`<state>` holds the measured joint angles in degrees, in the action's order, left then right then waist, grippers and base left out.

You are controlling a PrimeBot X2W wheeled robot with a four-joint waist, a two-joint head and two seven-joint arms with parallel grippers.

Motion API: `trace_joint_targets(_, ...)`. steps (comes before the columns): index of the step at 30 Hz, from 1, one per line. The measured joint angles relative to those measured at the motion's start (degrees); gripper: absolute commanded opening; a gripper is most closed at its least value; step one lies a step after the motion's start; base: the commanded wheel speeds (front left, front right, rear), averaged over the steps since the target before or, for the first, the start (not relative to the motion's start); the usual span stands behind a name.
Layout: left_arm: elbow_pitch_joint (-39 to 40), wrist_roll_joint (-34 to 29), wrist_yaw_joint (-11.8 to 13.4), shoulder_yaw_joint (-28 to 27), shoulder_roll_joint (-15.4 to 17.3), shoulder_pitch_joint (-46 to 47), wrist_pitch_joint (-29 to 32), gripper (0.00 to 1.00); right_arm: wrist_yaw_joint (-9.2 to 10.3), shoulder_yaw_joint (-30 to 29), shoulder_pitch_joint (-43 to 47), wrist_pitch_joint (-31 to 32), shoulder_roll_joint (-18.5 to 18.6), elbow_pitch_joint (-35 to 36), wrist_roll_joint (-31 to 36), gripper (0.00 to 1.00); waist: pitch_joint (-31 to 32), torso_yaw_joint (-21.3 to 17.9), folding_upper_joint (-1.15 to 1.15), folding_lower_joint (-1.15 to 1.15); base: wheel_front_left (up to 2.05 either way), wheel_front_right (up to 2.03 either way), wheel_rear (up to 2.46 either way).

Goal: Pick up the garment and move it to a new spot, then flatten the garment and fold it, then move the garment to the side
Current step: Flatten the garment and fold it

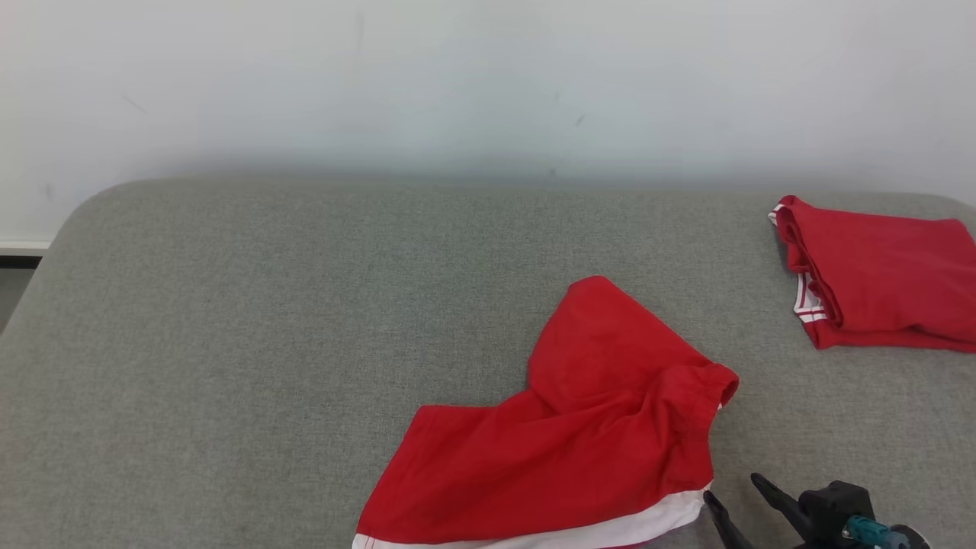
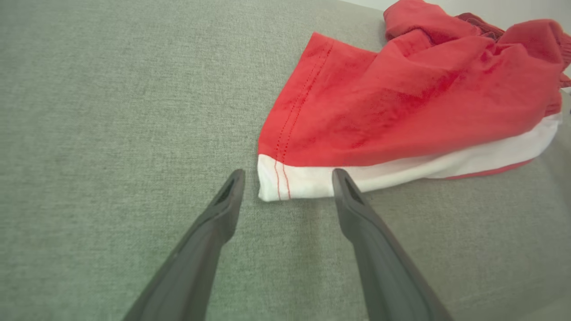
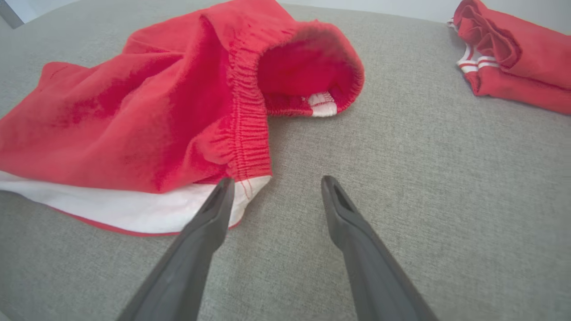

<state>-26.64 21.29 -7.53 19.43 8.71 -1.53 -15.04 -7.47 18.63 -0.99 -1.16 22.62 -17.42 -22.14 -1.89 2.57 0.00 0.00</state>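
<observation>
The garment (image 1: pixel 579 435) is a pair of red shorts with a white side stripe, lying rumpled on the grey cushion near the front edge. My right gripper (image 1: pixel 736 488) stands open just right of its waistband corner. In the right wrist view that gripper (image 3: pixel 274 185) hovers with its left finger over the white corner of the shorts (image 3: pixel 147 120), nothing between the fingers. In the left wrist view my left gripper (image 2: pixel 287 176) is open, its fingertips straddling the white hem corner of the shorts (image 2: pixel 401 111) from just in front of it.
A second red garment (image 1: pixel 884 282), folded, lies at the right edge of the grey cushion (image 1: pixel 267 320); it shows at the top right in the right wrist view (image 3: pixel 513 58). A white wall rises behind the cushion. The cushion's left third is bare fabric.
</observation>
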Motion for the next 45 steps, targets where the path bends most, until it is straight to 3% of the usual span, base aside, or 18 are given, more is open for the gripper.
trace_joint_targets(15,-5.48,2.56,0.0,3.03,0.58,5.29,-0.01,1.0,0.0,10.03,-7.39,-0.96,2.43,-6.88,-0.45,1.0,-2.08,0.76,0.0,0.0,0.0,0.0,0.0)
trace_joint_targets(16,-6.03,3.1,0.0,3.54,0.57,5.94,0.0,0.94,0.0,10.66,-8.27,-1.13,2.4,-7.79,-0.47,0.5,-2.19,0.88,0.0,0.01,0.0,0.0,0.0)
trace_joint_targets(17,-6.78,3.72,0.0,4.47,0.63,6.61,-0.01,0.49,0.0,11.41,-9.03,-1.22,2.37,-8.7,-0.56,0.41,-2.27,1.04,0.0,0.01,0.0,0.0,0.0)
trace_joint_targets(18,-7.44,4.0,0.0,5.21,0.62,7.16,-0.01,0.11,0.0,12.0,-9.75,-1.51,2.3,-9.66,-0.86,0.0,-2.32,1.21,0.0,0.01,0.0,0.0,0.0)
trace_joint_targets(19,-7.94,4.24,0.0,5.71,0.65,7.65,-0.01,0.0,0.0,12.62,-10.26,-1.9,2.3,-10.36,-1.29,0.0,-2.33,1.39,0.0,0.01,0.0,0.0,0.0)
trace_joint_targets(26,-6.6,6.66,-0.01,6.04,1.57,7.01,0.0,0.0,0.0,13.67,-9.31,-5.2,2.14,-11.88,-6.22,0.0,-1.12,1.97,0.0,0.01,0.0,0.0,0.0)
trace_joint_targets(37,5.31,4.67,-0.01,1.0,3.04,1.59,-0.01,0.0,0.0,8.35,-2.05,-3.0,1.93,1.38,-8.17,0.0,-1.08,-0.07,0.0,0.0,0.0,0.0,0.0)
trace_joint_targets(45,9.85,6.46,0.0,3.33,7.17,10.34,0.9,0.0,0.0,5.69,-6.73,2.54,1.59,10.24,-9.37,0.0,-2.56,-0.98,0.0,0.0,0.0,0.0,0.0)
